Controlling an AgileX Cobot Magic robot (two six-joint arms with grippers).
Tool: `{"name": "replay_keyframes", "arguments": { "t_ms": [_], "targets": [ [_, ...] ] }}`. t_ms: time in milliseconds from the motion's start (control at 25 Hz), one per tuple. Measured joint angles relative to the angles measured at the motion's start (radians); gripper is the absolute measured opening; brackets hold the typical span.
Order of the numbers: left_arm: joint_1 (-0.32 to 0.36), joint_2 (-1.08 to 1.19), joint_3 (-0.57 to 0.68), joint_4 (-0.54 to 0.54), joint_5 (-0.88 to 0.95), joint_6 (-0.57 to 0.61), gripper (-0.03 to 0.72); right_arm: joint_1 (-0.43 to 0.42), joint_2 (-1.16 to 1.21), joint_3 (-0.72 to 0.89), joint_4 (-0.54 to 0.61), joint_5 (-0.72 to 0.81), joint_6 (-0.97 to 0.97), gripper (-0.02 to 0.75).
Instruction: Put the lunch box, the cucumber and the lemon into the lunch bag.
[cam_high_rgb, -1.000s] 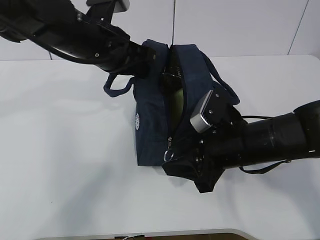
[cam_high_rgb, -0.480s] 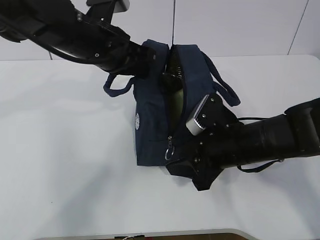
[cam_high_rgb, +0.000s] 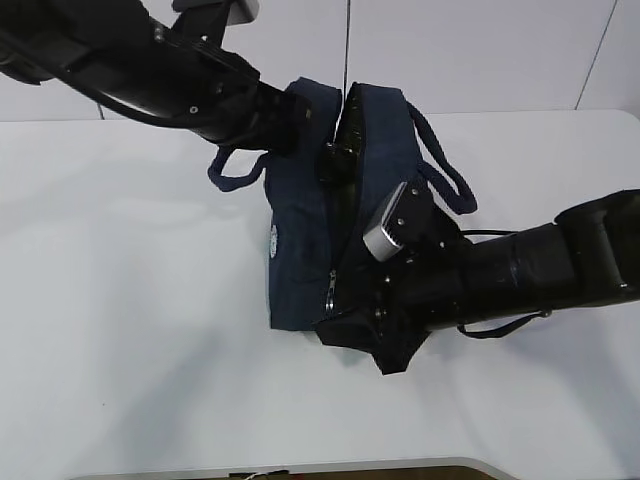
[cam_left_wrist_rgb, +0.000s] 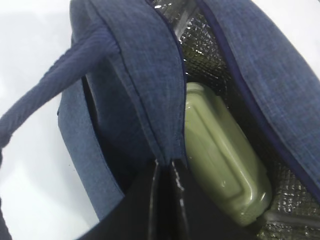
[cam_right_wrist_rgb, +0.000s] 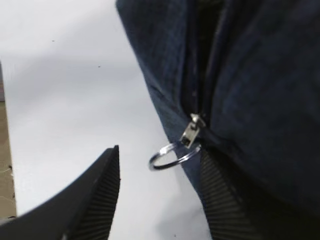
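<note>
The right gripper (cam_right_wrist_rgb: 160, 195) is standing open, its ribbed black fingers (cam_right_wrist_rgb: 100, 190) flanking the metal ring pull (cam_right_wrist_rgb: 172, 155) of the zipper without clamping it. The left gripper (cam_left_wrist_rgb: 167, 172) is pinching shut on the woven navy rim of the lunch bag (cam_high_rgb: 300, 250), beside a loop handle (cam_left_wrist_rgb: 45, 100). Inside, against the quilted silvery lining (cam_left_wrist_rgb: 200, 45), the lunch box (cam_left_wrist_rgb: 220, 160) is lying with its smooth pale green lid showing. The bag is sitting on the white table (cam_high_rgb: 130, 330).
</note>
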Motion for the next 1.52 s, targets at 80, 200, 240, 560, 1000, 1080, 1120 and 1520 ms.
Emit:
{"name": "replay_keyframes", "arguments": {
  "t_ms": [80,200,240,560,1000,1080,1120,1520],
  "targets": [
    [0.0,0.0,0.0,0.0,0.0,0.0,-0.013,0.0,0.015,0.0,0.0,0.023,0.0,0.419],
    [0.0,0.0,0.0,0.0,0.0,0.0,-0.013,0.0,0.039,-0.004,0.0,0.076,-0.001,0.419],
    [0.0,0.0,0.0,0.0,0.0,0.0,-0.013,0.0,0.045,-0.004,0.0,0.084,-0.001,0.419],
    [0.0,0.0,0.0,0.0,0.0,0.0,-0.013,0.0,0.049,-0.021,0.0,0.089,-0.001,0.419],
    [0.0,0.0,0.0,0.0,0.0,0.0,-0.013,0.0,0.049,-0.044,-0.002,0.043,0.011,0.28],
    [0.0,0.0,0.0,0.0,0.0,0.0,-0.013,0.0,0.049,-0.044,-0.002,0.041,0.011,0.246],
    [0.0,0.0,0.0,0.0,0.0,0.0,-0.013,0.0,0.049,-0.044,-0.002,0.041,0.011,0.237],
    [0.0,0.0,0.0,0.0,0.0,0.0,-0.013,0.0,0.049,-0.046,-0.002,0.02,0.032,0.019]
  ]
}}
